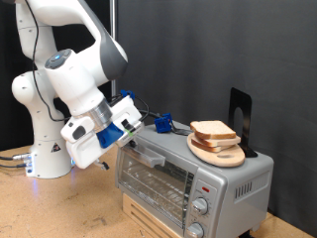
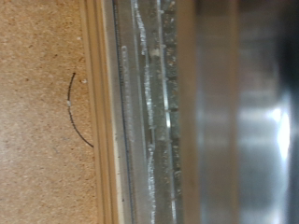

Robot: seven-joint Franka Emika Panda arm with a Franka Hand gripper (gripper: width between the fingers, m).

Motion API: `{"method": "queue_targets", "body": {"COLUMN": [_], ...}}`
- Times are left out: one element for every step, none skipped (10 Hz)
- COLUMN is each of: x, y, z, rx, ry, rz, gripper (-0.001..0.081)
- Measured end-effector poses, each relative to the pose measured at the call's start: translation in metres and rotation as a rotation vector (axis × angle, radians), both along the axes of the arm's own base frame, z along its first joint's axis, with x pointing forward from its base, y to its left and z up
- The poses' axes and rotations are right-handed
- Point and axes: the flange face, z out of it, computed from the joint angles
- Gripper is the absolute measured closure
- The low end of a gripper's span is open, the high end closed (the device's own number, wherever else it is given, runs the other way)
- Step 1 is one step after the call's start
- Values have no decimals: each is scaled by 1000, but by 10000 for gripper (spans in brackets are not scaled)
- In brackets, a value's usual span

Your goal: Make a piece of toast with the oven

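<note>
The silver toaster oven stands at the exterior view's lower right, glass door shut, with two round knobs and a red mark on its front. Three slices of pale tan toast lie stacked on a round light-wood board on the oven's roof. My gripper, with blue finger parts, hovers at the oven's upper corner on the exterior view's left, just above the door handle. Nothing shows between its fingers. The wrist view is a blurred close-up of the glass door and wire rack; no fingers appear there.
The oven sits on a light wooden box on a cork-like table. A black upright stand rises behind the board, and a small blue item lies on the oven's roof. A thin dark curved line marks the table.
</note>
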Motion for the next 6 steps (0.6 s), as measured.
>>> {"method": "queue_targets", "body": {"x": [0, -1, -3, -6, -9, -12], "y": [-7, -13, -20, -27, -33, -38], "z": [-1, -1, -2, -5, -7, -10], "rx": [-2, -6, -12, -18, -28, -37], "ry": [2, 8, 19, 36, 44, 50], "rz": [-2, -1, 6, 16, 16, 13], "gripper": [6, 6, 6, 6, 6, 6]}}
